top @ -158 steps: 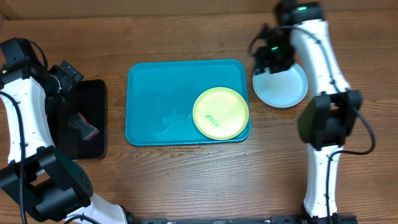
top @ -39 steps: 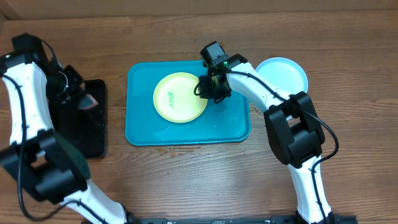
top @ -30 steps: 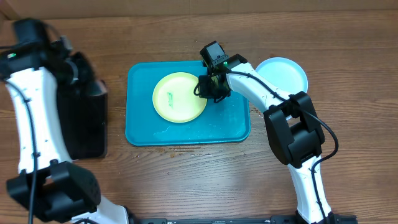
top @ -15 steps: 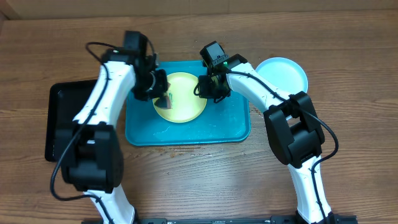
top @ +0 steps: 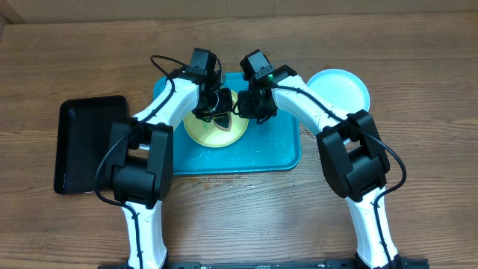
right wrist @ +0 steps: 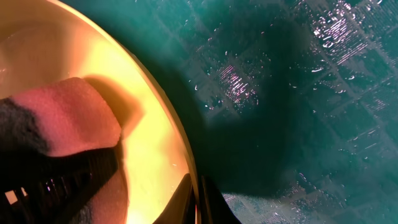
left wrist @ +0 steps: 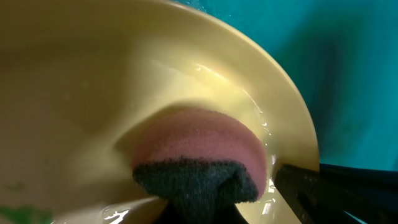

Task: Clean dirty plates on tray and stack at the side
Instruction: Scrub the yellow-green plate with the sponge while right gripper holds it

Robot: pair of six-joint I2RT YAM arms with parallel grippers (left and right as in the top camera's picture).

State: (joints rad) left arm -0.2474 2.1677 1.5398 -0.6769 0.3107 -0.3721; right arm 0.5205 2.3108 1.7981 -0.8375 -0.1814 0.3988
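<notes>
status: yellow-green plate (top: pixel 218 136) lies on the turquoise tray (top: pixel 276 146), left of centre. right gripper (top: pixel 248 109) pinches its right rim. left gripper (top: pixel 215 113) clamps a pink sponge (left wrist: pixel 199 146), dark scouring side visible, pressed onto the wet plate face. pale cyan plate (top: pixel 343 90) sits on the table (top: pixel 224 217) just beside the tray's right end. black tray (top: pixel 89 142) is off to the left.

A brown wooden counter (top: pixel 418 209) fills the overhead view, its grain running left to right in darker streaks. Along the far edge runs a paler tan strip (top: pixel 224 6), either board or wall. The light is soft and even, with only faint shadows.
</notes>
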